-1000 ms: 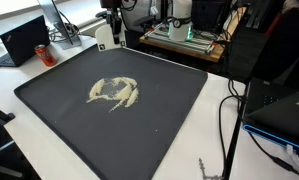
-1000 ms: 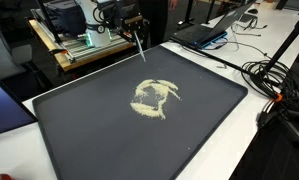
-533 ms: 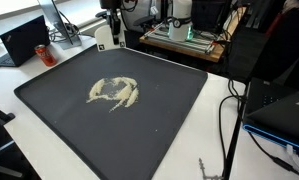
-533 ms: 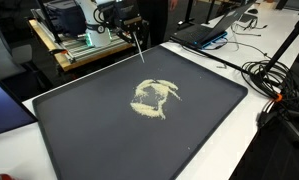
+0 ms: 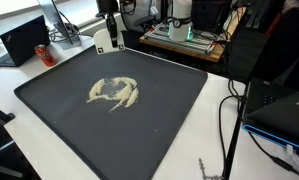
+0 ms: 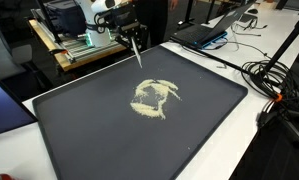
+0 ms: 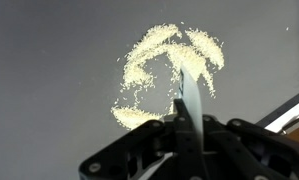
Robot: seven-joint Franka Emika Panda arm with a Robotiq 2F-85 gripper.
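Pale grains point(image 5: 114, 93) lie in a loose, broken swirl near the middle of the dark mat point(image 5: 164, 125), and both exterior views show them so point(image 6: 154, 97). The white table point(image 5: 217, 125) bears the mat, which covers most of it and leaves only pale margins along the edges. Beyond the mat's far side stands a wooden bench point(image 6: 81, 50) with equipment on it, and an open laptop point(image 5: 24, 40) sits off one corner. A tangle of black cables point(image 6: 274, 85) runs over the table's margin in an exterior view. The gripper point(image 6: 130, 31) hangs above the mat's far edge, well away from the swirl. Its jaws are closed as far as they go on a thin blade point(image 6: 137, 52), which points down and slightly slanted toward the mat. In the wrist view the gripper point(image 7: 184, 125) fills the lower part of the picture. There the thin blade point(image 7: 187, 95) stands up out of the clamped fingers as a pale, narrow strip (seen nearly edge-on). Its tip falls in front of the grains point(image 7: 169, 60) in that line of sight. The exterior view, however, shows the tip apart from the pile, over bare mat; whether it touches the mat's surface cannot be told.
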